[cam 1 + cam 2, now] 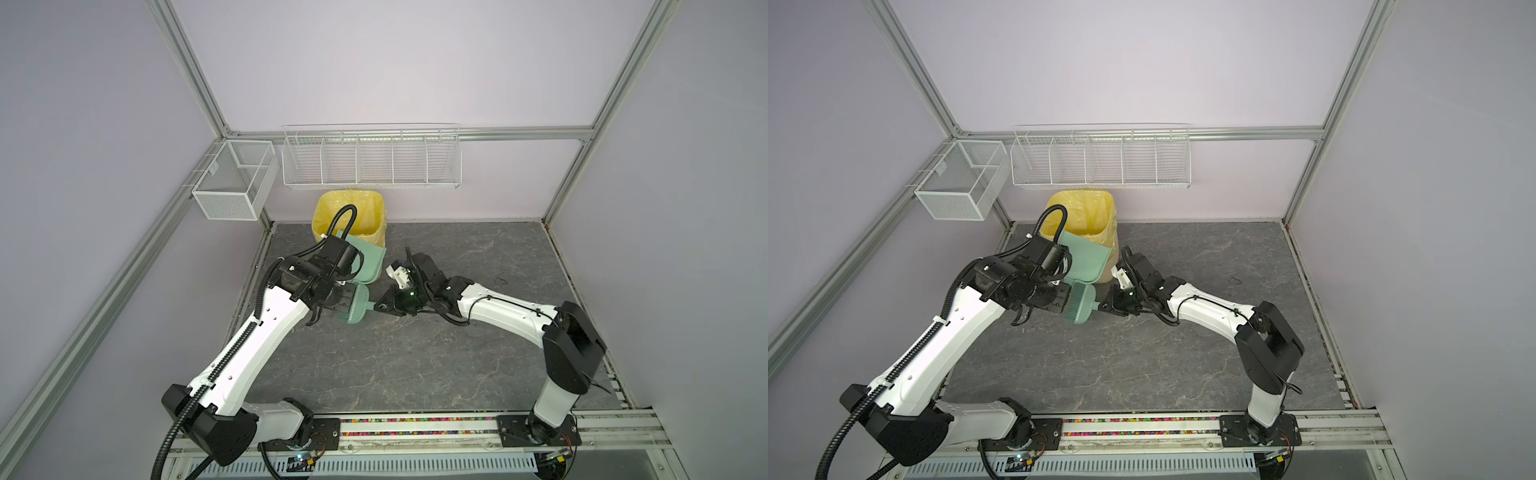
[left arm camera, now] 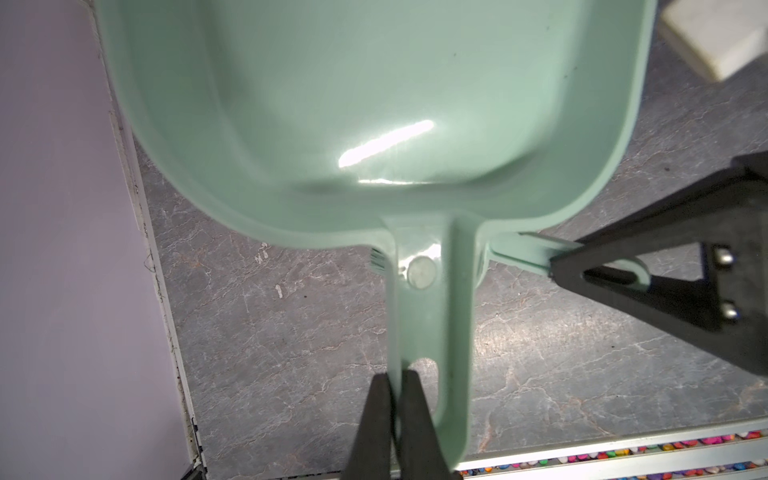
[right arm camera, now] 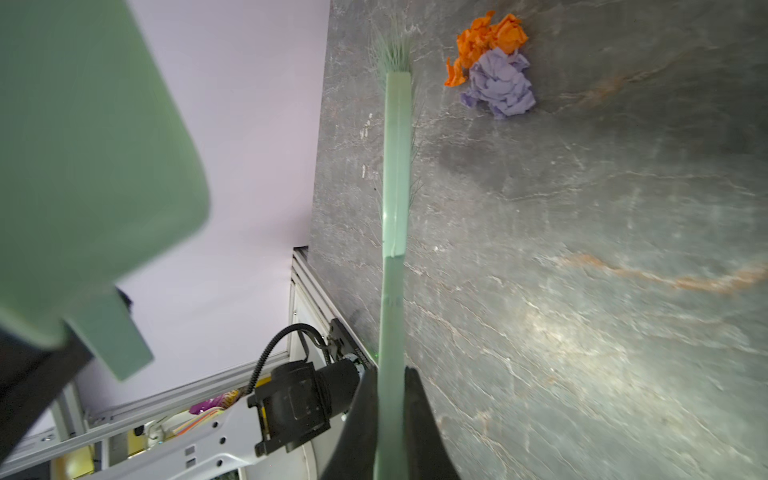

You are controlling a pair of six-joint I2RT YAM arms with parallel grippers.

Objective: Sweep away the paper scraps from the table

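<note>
My left gripper (image 2: 395, 380) is pinching the handle of the green dustpan (image 2: 374, 104), and my right gripper (image 3: 390, 374) is pinching the handle of the brush (image 3: 397, 166). The pan hangs tilted beside the yellow bin (image 1: 376, 224), at 11 o'clock on the table (image 1: 415, 365), and it looks empty. Some paper scraps (image 3: 494, 66), orange and lavender, lie on the table near the bristles (image 3: 390, 45); the top views do not show them. I think I should lower the pan lip flat onto the table close to them, then sweep slowly so nothing rolls away.
</note>
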